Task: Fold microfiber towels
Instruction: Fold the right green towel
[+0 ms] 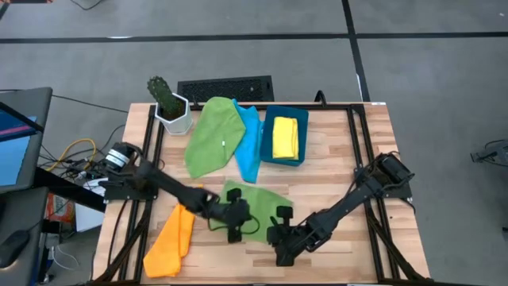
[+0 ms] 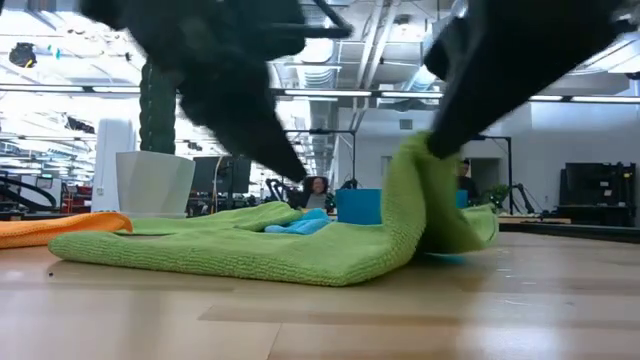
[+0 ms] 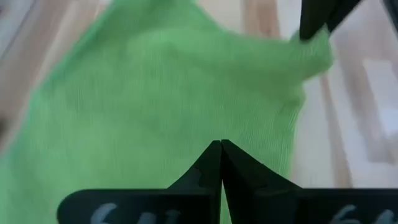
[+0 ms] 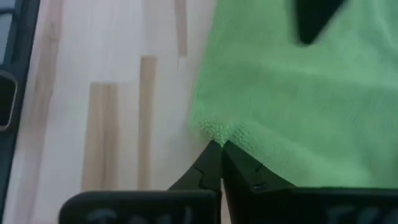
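A green microfiber towel (image 1: 255, 200) lies mostly flat on the wooden table near its front edge. Its right corner (image 2: 425, 170) is raised in my right gripper (image 1: 270, 233), which is shut on it. My left gripper (image 3: 221, 144) hangs shut just above the towel's middle with nothing between its fingers; in the low view its tip (image 2: 297, 172) stands clear of the cloth. An orange towel (image 1: 171, 237) lies at the near left. A second green towel (image 1: 213, 137) and a light blue one (image 1: 251, 141) lie farther back. A yellow towel (image 1: 285, 137) sits in the bin. My right gripper pinches the green towel's corner (image 4: 214, 132) between its two fingers, at the hemmed edge. The fingers slant down from the table's right. The corner is lifted off the table and the cloth folds down below it (image 2: 440, 215), while the rest lies on the wood.
A dark blue bin (image 1: 267, 151) stands at the back middle, with a potted cactus in a white pot (image 1: 171, 110) and a keyboard (image 1: 226, 87) at the far edge. Bare wood (image 1: 341, 246) shows at the near right. A person (image 2: 318, 190) shows beyond the table.
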`<action>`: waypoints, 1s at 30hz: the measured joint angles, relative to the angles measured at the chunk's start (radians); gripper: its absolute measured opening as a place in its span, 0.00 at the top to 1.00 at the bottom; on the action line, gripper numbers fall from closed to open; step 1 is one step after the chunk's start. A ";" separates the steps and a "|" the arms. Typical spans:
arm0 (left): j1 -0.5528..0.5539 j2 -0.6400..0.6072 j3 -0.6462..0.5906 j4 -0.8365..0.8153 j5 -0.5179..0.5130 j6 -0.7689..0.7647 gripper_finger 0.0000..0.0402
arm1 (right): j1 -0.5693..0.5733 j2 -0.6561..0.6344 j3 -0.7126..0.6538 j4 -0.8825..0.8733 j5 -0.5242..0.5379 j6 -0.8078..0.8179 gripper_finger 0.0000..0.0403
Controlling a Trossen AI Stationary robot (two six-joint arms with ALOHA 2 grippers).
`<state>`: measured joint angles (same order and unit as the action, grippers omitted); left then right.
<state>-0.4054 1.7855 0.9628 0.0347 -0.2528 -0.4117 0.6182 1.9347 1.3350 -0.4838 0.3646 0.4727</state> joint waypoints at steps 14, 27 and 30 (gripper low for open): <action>-0.061 0.087 -0.083 0.119 -0.075 -0.122 1.00 | -0.124 0.000 0.000 0.135 -0.171 -0.218 0.94; -0.060 0.113 -0.081 0.137 -0.094 -0.122 1.00 | -0.130 0.040 -0.003 0.192 -0.233 -0.278 0.94; -0.060 0.113 -0.081 0.138 -0.096 -0.099 1.00 | -0.136 0.067 0.005 0.248 -0.246 -0.282 0.94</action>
<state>-0.4654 1.8988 0.8818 0.1725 -0.3492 -0.5110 0.4822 2.0021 1.3398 -0.2355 0.1186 0.1902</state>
